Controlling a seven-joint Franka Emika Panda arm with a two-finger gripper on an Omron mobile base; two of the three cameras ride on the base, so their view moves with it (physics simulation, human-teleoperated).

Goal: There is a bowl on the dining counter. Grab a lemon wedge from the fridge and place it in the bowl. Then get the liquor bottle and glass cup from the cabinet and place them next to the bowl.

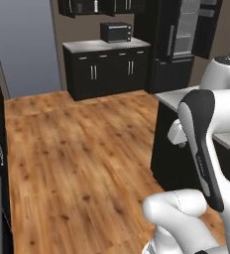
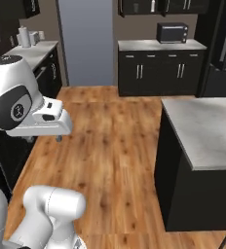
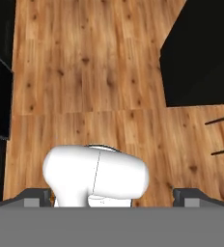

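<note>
While the arm sits folded up close to the base, the gripper point(image 3: 112, 197) points down at the wood floor point(image 1: 77, 149), and its two dark fingertips point(image 3: 36, 197) stand far apart at the bottom corners of the hand view, so jaws wide open w/ nothing between them, holding nothing. Fridge point(image 1: 179, 42) is the tall black unit at the back right in the left base view, door looks open w/ pale shelves showing inside. Next to it there's a low black cabinet run w/ a microwave point(image 2: 172, 32) on top. Dining counter point(image 2: 202, 129) w/ its grey-white marble top on a dark base is just right of the robot. Black wall cabinet point(image 2: 154, 6) hangs above the microwave. Can't make out a bowl or lemon wedge from here tbh.
</note>
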